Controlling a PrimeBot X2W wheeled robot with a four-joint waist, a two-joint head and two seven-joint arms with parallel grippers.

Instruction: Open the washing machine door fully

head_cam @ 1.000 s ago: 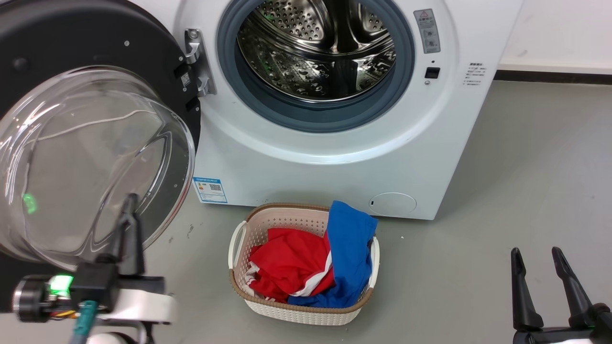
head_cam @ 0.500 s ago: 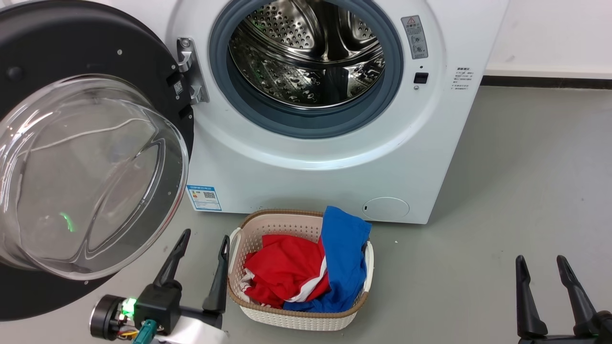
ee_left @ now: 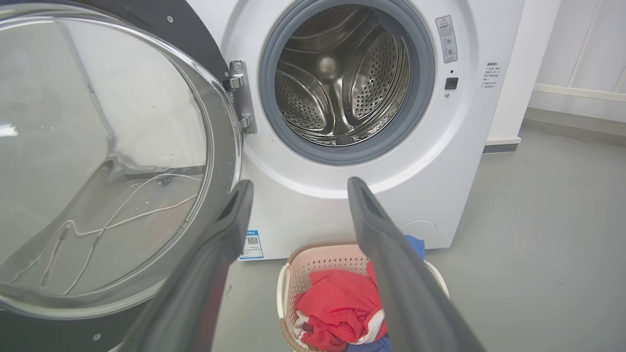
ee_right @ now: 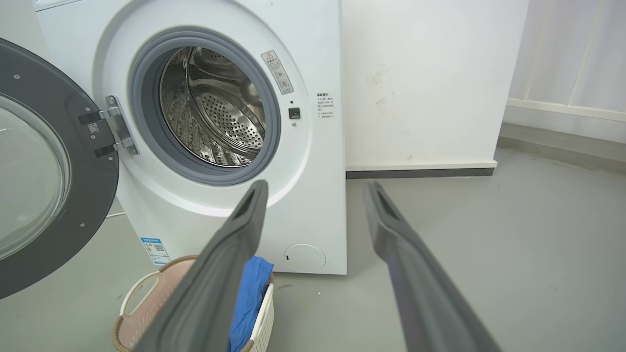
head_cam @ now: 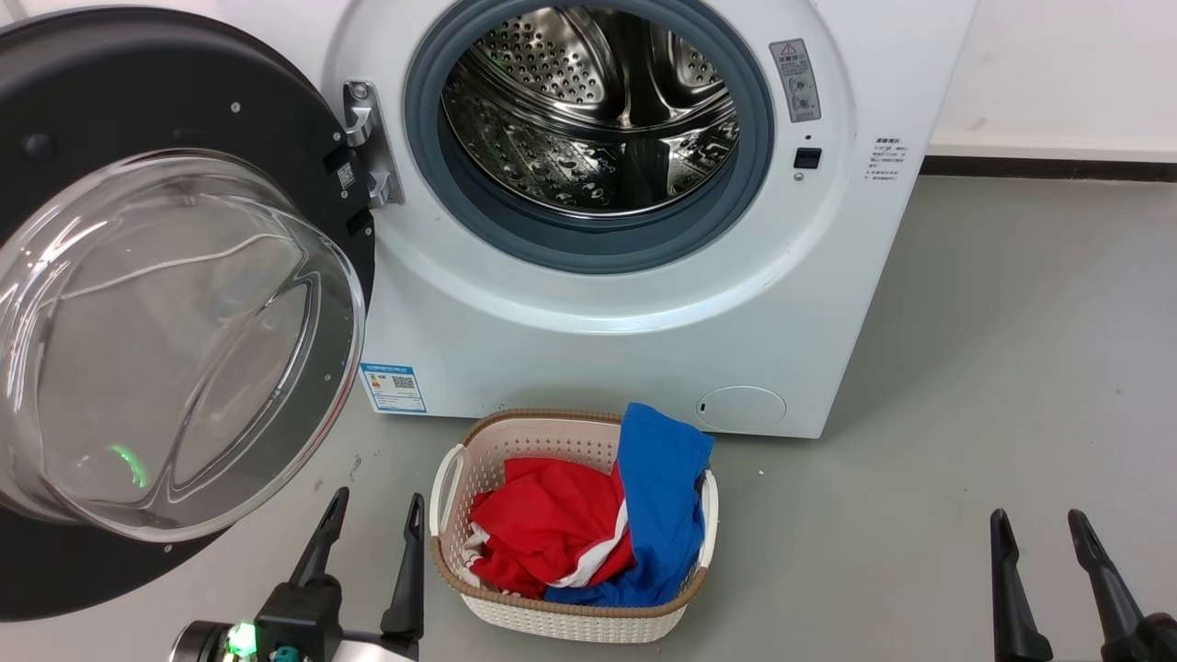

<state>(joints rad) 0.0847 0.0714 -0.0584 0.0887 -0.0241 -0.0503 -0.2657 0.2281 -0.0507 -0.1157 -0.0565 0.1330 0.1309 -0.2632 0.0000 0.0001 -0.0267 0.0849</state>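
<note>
To the left of the washing machine (head_cam: pixel 598 340), the washing machine door (head_cam: pixel 175 340) stood wide open on its hinge, baring the drum. The left hand (head_cam: pixel 378 496) hung released beside the laundry basket (head_cam: pixel 570 625), grasping nothing. The right hand (head_cam: pixel 1036 517) was likewise released.

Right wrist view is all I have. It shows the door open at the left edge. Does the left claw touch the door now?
Observer: No. In the head view the left claw is open and holds nothing, low between the washing machine door and the basket.
Operator: In the basket I see only blue cloth. Is there more?
Observer: Yes. A red garment lies in it too, left of the blue garment.
</note>
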